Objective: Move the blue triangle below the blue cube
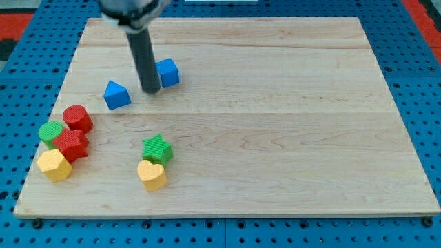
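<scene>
Task not done: blue triangle (117,95) left of blue cube (168,72), not below; my tip (150,90) between them; no pincer fitted.

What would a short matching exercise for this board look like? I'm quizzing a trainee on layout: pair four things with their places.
Things:
1. blue cube
2. blue triangle
3. green star
4. my tip

Places:
A. right above the yellow heart
B. between the two blue blocks, close to the cube
C. to the view's left of the rod and slightly lower than the cube
D. just to the view's right of the rod, nearest the view's top

Pairs: 1-D, 2-C, 3-A, 4-B
</scene>
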Controlling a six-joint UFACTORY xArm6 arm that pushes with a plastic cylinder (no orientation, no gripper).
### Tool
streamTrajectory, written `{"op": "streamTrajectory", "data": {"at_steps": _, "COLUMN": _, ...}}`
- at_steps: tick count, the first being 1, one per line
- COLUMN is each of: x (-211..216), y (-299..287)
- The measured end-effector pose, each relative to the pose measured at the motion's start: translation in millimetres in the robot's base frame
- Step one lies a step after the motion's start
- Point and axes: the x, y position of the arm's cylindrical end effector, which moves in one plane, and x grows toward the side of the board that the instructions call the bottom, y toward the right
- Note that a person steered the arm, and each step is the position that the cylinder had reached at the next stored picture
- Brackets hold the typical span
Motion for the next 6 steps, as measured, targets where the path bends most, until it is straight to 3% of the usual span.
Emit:
{"op": "streamTrajectory", "data": {"at_steps": 1, "x": 18.3, "y": -67.8}}
{"op": "streamTrajectory", "data": {"at_steps": 2, "x": -1.5, "y": -87.1}}
{"op": "streamTrajectory", "data": {"at_steps": 3, "x": -38.8, "y": -56.4}}
{"op": "streamTrajectory", "data": {"at_steps": 4, "x": -33.8, "y": -7.3}}
{"op": "streamTrajectory", "data": {"at_steps": 5, "x": -23.6, "y": -24.0}}
{"op": "streamTrajectory", "data": {"at_steps": 6, "x": 22.8, "y": -13.0}}
